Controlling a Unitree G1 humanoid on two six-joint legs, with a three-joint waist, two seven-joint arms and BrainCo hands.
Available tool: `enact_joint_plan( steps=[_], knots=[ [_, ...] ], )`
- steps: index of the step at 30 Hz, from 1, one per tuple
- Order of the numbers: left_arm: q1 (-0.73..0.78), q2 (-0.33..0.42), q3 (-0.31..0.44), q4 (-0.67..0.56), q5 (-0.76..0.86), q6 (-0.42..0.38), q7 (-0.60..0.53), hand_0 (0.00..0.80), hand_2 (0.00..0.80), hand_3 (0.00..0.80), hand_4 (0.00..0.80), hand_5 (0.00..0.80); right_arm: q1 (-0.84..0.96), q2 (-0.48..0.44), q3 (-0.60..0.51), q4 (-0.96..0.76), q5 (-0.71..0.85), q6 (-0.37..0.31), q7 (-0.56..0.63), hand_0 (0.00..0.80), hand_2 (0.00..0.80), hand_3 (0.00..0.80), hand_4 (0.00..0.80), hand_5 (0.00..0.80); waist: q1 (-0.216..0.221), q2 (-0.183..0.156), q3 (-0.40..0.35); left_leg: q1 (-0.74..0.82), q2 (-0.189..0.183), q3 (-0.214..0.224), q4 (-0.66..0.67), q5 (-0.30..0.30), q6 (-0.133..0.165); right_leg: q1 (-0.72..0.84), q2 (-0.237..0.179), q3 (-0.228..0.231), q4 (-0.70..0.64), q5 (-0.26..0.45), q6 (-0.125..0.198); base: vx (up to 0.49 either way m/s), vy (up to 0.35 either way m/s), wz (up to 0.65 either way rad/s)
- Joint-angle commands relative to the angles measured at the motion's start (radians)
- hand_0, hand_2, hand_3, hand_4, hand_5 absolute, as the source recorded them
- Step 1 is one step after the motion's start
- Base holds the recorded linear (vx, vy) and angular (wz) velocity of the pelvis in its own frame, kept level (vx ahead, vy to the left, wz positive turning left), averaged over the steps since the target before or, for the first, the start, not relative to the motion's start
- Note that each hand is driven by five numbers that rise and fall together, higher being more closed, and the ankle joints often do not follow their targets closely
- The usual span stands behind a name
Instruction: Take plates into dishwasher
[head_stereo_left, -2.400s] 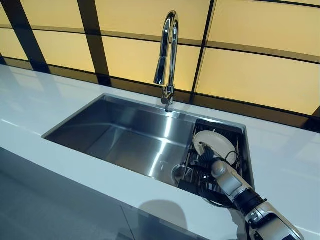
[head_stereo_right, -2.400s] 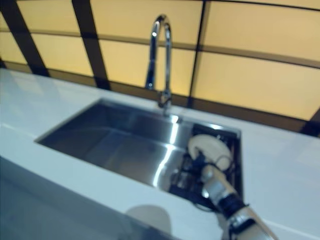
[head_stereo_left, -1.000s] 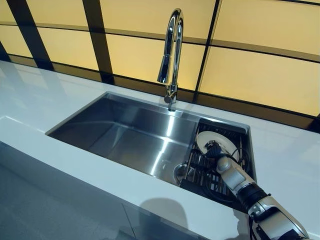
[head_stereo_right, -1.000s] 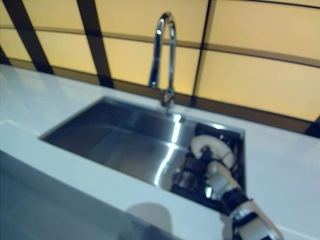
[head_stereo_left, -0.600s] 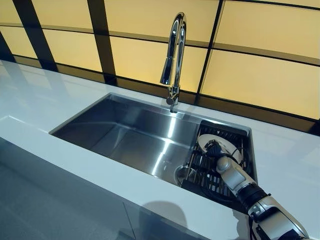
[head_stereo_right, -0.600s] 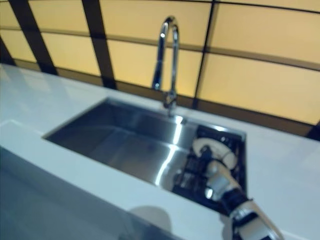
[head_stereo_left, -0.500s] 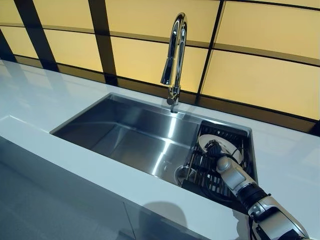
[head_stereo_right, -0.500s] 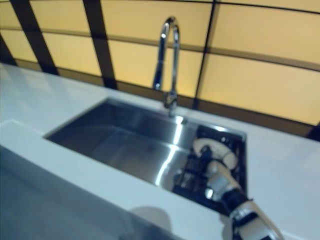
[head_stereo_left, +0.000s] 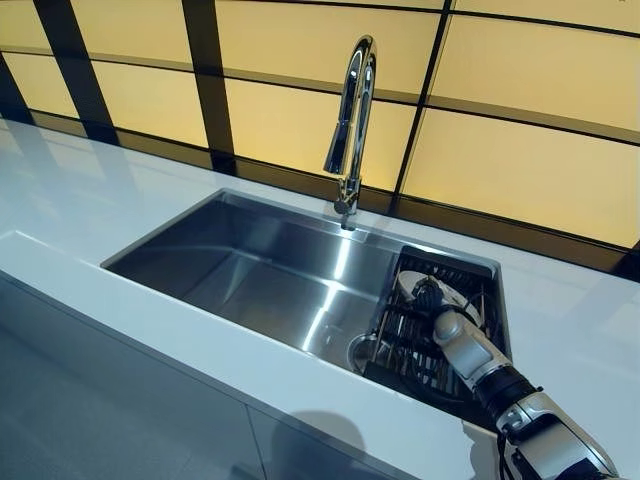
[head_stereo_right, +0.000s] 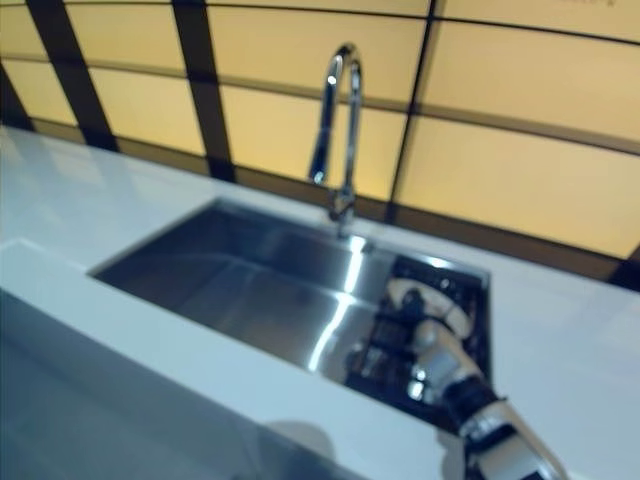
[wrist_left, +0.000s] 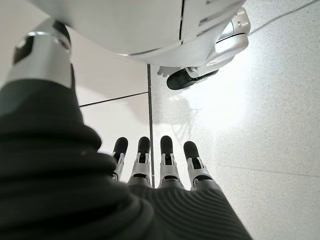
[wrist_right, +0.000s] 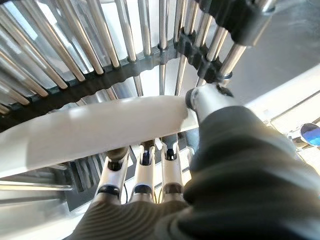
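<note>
White table, steel sink (head_stereo_left: 260, 270) | plate (head_stereo_left: 445, 292) upright in rack (head_stereo_left: 410, 345), sink's 3 o'clock | right hand (wrist_right: 150, 170) pinching plate rim | left hand (wrist_left: 155, 160) relaxed, idle | lift straight up, clear tines before tilting

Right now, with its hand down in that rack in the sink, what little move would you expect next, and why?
Probably a short lift, drawing the white plate up out of the dish rack. The right hand has its fingers under the plate's rim and its thumb over it, so it looks gripped, yet the plate sits among the rack's bars. The left hand hangs open, idle.
</note>
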Motion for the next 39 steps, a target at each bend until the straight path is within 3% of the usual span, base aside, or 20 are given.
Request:
enact_joint_plan(
  steps=[1,20,39],
  knots=[
    [-0.043,0.005,-0.030,0.023,-0.002,-0.019,-0.004,0.000,0.000,0.000,0.000,0.000,-0.066,-0.081,-0.019,0.029,-0.021,-0.006,-0.014,0.800,0.800,0.800,0.800,0.800,0.035,0.028,-0.005,0.062,0.059,0.015,0.020,-0.065,-0.025,-0.054,-0.018,0.023,0.015,0.063,-0.009,0.000,0.000,0.00],
    [-0.011,-0.008,0.016,0.016,0.009,-0.023,0.006,0.000,0.000,0.000,0.000,0.000,0.065,-0.107,-0.125,-0.182,0.016,-0.061,0.019,0.800,0.800,0.800,0.800,0.800,0.000,0.014,-0.023,0.077,0.055,0.028,0.009,-0.076,-0.023,-0.051,-0.018,0.038,0.009,0.064,-0.002,0.000,0.000,0.00],
    [0.014,-0.026,0.050,0.038,0.024,-0.051,0.014,0.000,0.000,0.000,0.000,0.000,0.265,-0.130,-0.285,-0.462,0.146,-0.220,0.058,0.800,0.800,0.800,0.800,0.800,-0.047,0.003,-0.042,0.089,0.038,0.045,0.007,-0.092,-0.012,-0.061,-0.025,0.062,0.007,0.074,0.011,-0.002,0.002,0.00]
  ],
)
